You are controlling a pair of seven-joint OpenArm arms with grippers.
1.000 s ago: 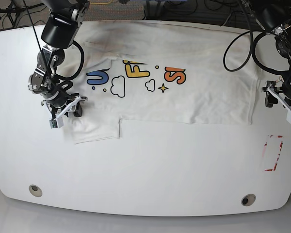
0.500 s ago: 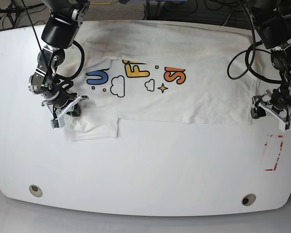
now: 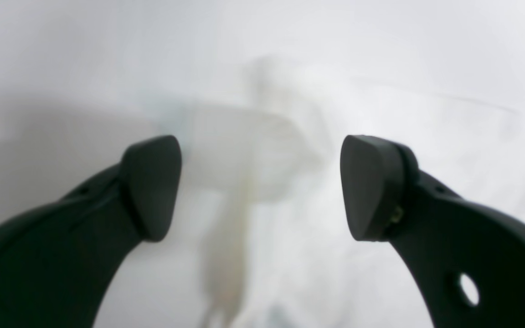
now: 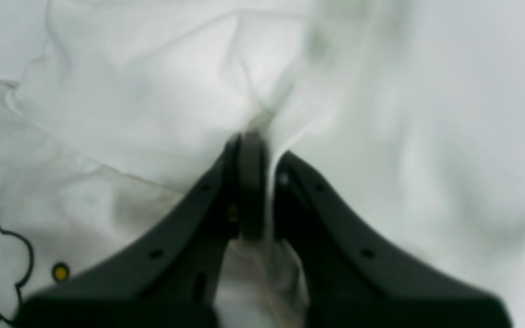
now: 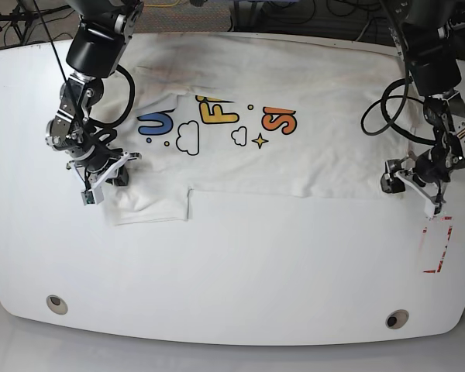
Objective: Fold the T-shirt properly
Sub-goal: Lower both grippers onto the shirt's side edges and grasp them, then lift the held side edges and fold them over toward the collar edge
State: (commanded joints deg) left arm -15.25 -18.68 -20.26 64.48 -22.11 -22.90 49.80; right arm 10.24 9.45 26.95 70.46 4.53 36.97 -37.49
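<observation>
T-shirt: white, short-sleeved, spread across the far half of the white table, folded so that coloured letters, cloud outlines and a small yellow star show on top. One sleeve juts toward the near side at the left end.

Right gripper: at the scene's left, down on the cloth where the sleeve joins the body. In the right wrist view its dark jaws are pressed together with a gathered ridge of white fabric pinched between them; a cloud outline and a yellow dot lie to the left of the jaws.

Left gripper: at the scene's right, low at the shirt's near right corner. In the left wrist view its two black fingertips stand well apart, with blurred white cloth between and beyond them; nothing is held.

Red-edged marking: on the table, near side of the left gripper.
</observation>
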